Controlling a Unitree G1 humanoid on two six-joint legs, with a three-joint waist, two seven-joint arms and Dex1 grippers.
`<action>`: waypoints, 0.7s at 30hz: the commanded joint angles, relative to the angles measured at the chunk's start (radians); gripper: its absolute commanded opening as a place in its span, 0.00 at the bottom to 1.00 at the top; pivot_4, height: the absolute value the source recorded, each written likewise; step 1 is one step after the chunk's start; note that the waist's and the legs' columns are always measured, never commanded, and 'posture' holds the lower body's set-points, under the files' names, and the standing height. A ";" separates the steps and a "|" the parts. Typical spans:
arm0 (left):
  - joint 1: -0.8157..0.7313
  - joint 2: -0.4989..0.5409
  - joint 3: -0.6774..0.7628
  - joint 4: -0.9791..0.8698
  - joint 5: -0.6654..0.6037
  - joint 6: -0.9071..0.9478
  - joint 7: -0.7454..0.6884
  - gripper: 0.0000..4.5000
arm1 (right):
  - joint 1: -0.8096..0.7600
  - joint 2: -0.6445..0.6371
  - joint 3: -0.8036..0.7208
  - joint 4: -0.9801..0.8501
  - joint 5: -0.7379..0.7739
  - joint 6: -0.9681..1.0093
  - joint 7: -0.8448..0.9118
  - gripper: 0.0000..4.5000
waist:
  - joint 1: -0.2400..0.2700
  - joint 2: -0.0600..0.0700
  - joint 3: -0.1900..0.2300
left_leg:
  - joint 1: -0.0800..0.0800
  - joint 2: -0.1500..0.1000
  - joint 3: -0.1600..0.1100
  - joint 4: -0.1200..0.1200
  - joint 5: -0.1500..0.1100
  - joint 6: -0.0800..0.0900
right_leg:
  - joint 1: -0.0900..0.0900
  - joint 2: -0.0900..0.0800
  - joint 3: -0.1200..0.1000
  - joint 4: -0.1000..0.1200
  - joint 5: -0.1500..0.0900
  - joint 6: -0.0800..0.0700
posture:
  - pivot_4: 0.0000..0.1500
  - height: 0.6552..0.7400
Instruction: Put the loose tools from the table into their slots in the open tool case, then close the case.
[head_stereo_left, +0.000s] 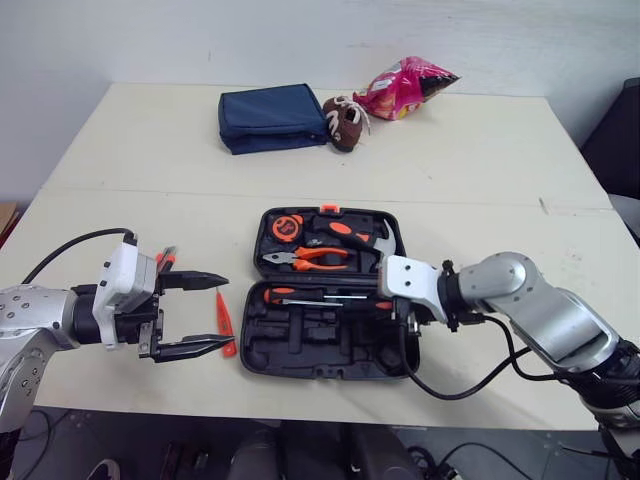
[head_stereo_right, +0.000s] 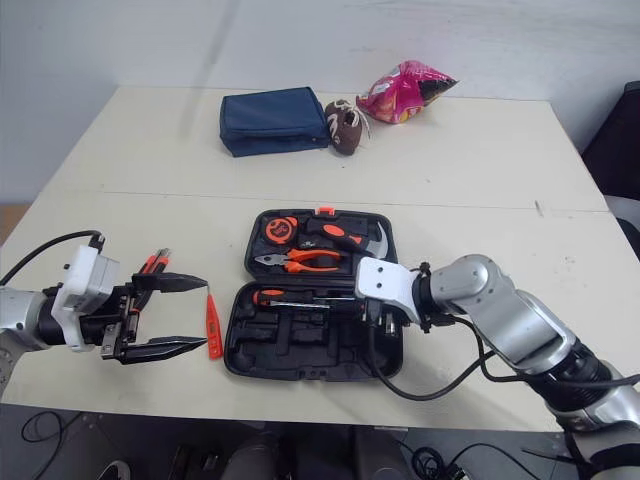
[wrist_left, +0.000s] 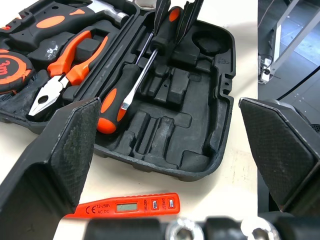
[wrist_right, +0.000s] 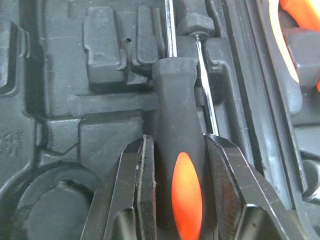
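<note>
While screwdriver (wrist_right: 182, 100) is being seated: right gripper (wrist_right: 179, 145) clamped on its handle, low over a case (head_stereo_left: 250, 352) slot, at table's 6 o'clock.
Next: likely press flat, release.
Left gripper (head_stereo_left: 215, 313): fingers apart, at case's 9 o'clock, by tester (wrist_left: 127, 206).
Case: tape (head_stereo_left: 287, 228), pliers (head_stereo_left: 315, 258), hammer (head_stereo_left: 360, 240), second screwdriver (wrist_left: 117, 100).

Black tool case (head_stereo_left: 256, 360) open, flat on table near front edge. Far half filled: tape measure (head_stereo_left: 287, 227), orange-handled pliers (head_stereo_left: 312, 257), hammer (head_stereo_left: 352, 236). Near half: first screwdriver (head_stereo_left: 300, 296) lying in tray, second screwdriver (wrist_right: 181, 145) head-to-tail beside it, handle pinched in right gripper (wrist_right: 175, 142). Several recesses bare. Orange tester pen (head_stereo_left: 225, 322) loose on table just left of case. Another orange-handled tool (head_stereo_right: 155, 263) farther left, mostly hidden.
</note>
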 joint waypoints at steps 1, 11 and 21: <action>0.004 0.003 0.020 -0.035 -0.013 -0.001 0.004 1.00 | -0.017 0.023 0.016 -0.011 -0.021 -0.023 0.017 0.23 | -0.001 0.000 0.000 | 0.000 0.000 0.000 0.000 0.000 0.000 | 0.000 0.000 0.000 0.000 0.000 0.000 | 1.00 1.00; 0.014 -0.001 0.022 -0.039 -0.013 -0.003 0.016 1.00 | 0.003 0.025 0.018 -0.029 -0.045 -0.030 0.068 0.23 | -0.001 0.000 0.000 | 0.000 0.000 0.000 0.000 0.000 0.000 | 0.000 0.000 0.000 0.001 0.000 0.000 | 1.00 1.00; 0.023 -0.007 0.018 -0.025 -0.004 -0.023 0.012 1.00 | 0.003 0.037 0.005 -0.052 -0.044 0.010 0.066 0.23 | -0.001 0.000 0.000 | 0.000 0.000 0.000 0.001 0.000 0.000 | 0.000 0.000 0.000 0.001 0.000 0.000 | 1.00 1.00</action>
